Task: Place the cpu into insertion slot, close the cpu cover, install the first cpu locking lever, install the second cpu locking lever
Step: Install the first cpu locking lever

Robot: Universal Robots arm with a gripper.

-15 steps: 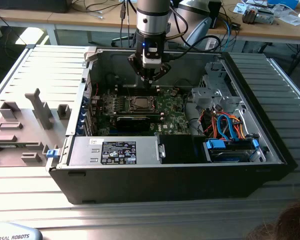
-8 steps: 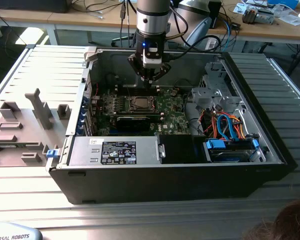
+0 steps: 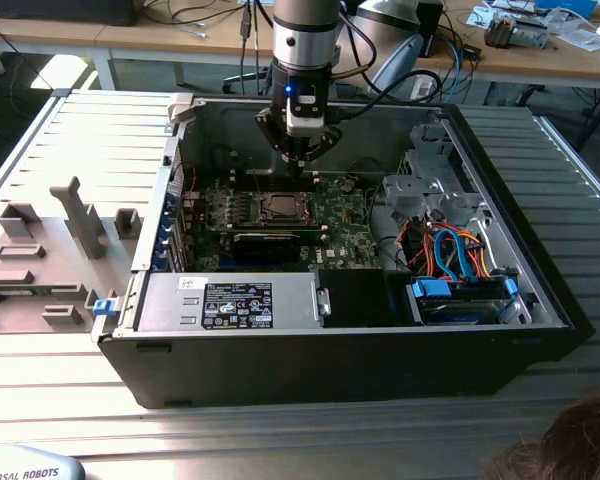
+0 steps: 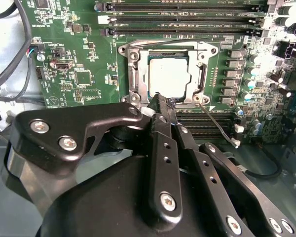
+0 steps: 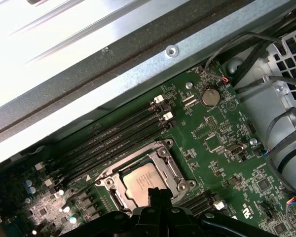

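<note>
gripper over the socket, chip already seated

Open computer case (image 3: 540,300) lies on the table, green board (image 3: 340,215) flat inside it. Arm (image 3: 305,40) comes down from the far side; gripper (image 4: 160,98) has its fingers (image 4: 163,133) pressed together, nothing between them, tip at the socket edge. Insertion slot (image 4: 166,74) sits mid-board beside the memory slots (image 5: 113,140). Cpu cover (image 4: 134,74) is down around the cpu (image 5: 140,183), silver top showing through its window. One thin lever (image 4: 219,126) sticks out, loose
</note>
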